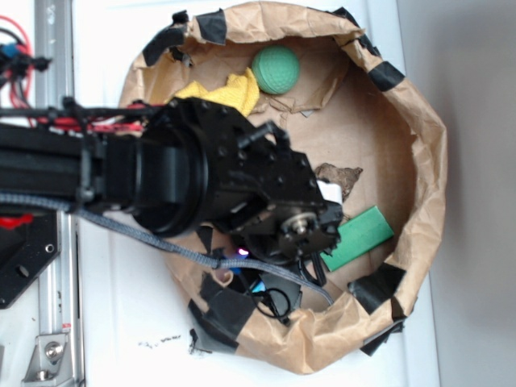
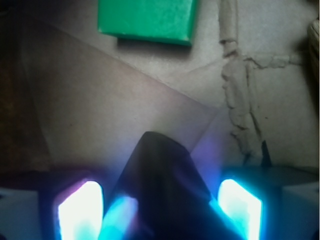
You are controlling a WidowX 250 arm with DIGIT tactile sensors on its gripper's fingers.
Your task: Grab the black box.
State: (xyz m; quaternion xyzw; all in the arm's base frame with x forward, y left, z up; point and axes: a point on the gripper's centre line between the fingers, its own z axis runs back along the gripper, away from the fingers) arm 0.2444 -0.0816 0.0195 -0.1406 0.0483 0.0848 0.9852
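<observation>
Fingers [image 2: 80, 210] of the gripper [image 2: 160, 212] stood apart, glowing on each side of the black box [image 2: 162, 185], which lay tilted between them on the brown paper [image 2: 100, 115]. I could not tell whether the pads already touched it. The green block [image 2: 147, 20] was well apart, further ahead. The risk, I think, was slipping: the box looked glossy and turned corner-first, so closing jaws might squeeze it out or catch only an edge.

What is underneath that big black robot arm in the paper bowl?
Mostly hidden from outside. The wrist view shows a black box between the gripper pads, on brown paper, with a green block beyond. Whether it is gripped is unclear.
</observation>
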